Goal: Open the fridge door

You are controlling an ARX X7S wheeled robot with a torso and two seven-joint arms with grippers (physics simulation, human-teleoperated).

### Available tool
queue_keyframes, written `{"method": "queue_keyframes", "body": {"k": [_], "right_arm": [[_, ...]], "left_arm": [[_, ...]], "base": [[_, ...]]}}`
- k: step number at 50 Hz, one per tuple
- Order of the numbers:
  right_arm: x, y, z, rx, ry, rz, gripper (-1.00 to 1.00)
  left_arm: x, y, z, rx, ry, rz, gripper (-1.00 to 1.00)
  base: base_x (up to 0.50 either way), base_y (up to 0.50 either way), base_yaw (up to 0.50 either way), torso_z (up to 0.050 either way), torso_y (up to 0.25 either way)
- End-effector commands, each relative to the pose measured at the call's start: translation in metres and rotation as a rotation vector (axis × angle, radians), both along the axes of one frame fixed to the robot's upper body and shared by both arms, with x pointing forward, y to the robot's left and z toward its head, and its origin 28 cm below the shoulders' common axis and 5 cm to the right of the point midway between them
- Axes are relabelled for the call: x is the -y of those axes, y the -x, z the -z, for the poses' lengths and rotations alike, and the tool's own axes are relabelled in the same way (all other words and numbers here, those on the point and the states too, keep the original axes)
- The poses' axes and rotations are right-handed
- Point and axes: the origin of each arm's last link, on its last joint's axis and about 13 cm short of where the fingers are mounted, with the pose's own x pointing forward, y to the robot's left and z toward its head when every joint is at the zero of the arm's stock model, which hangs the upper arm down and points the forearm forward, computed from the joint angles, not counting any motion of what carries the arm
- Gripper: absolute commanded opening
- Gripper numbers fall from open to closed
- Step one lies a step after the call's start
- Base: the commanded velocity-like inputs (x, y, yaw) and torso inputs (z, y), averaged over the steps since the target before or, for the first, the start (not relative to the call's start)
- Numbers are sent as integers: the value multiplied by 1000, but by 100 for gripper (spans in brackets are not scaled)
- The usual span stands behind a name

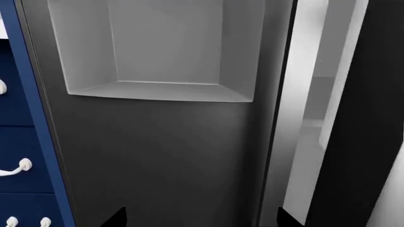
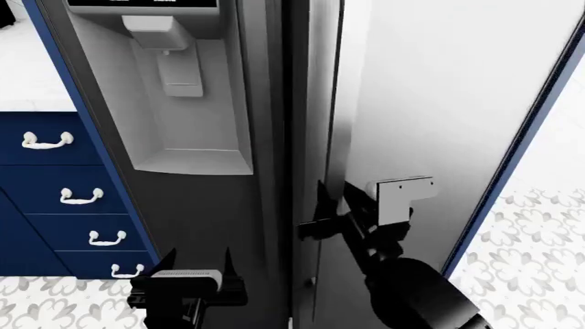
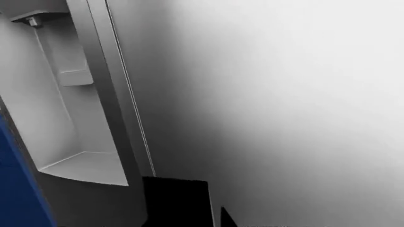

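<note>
Two arms in view from the head camera, both low in front of the fridge. Left gripper down at the foot of the narrower dispenser door, fingers pointing up toward the panel, spread apart with nothing between them; same spread tips just visible at the edge of the left wrist view, aimed at the dispenser recess and apart from it. Right arm angled up and inward from the lower right, forearm dark and bulky, wrist turned toward the seam between the two doors. Right gripper up against the inner edge of the fridge door, dark fingers reaching across that edge; whether pressed together, spread, or pinching anything cannot be told, since only dark shapes show here and in the right wrist view. Fridge door on the right half of the head view, tall, smooth and pale grey in this light, filling most of the right wrist view. Narrow gap visible beside the dispenser door in the left wrist view, light surfaces showing inside. Blue drawers with white handles to the left; patterned floor below.
</note>
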Motion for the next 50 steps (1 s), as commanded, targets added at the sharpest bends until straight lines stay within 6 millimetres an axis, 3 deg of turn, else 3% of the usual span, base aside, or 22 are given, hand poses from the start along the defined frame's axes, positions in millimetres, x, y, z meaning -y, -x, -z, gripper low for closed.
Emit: {"method": "queue_keyframes", "body": {"k": [1,13,35,36,50], "right_arm": [[9,27,6,-55,-39,-20,-100],[21,42,-8,-40,-7,-48,-100],[32,56,-13,-33,30,-51,-100],[32,56,-13,-34,35,-49,100],[36,64,-22,92,37,-12,100]], "left_arm": [[0,1,0,2,-5,2,100],[0,1,0,1,-10,1,100],[1,1,0,-2,-15,1,100],[1,1,0,-1,-15,1,100],[1,1,0,-2,-18,1,100]], "base": [[0,0,0,0,0],[0,0,0,0,0],[0,0,0,0,0],[0,0,0,0,0],[0,0,0,0,0]]}}
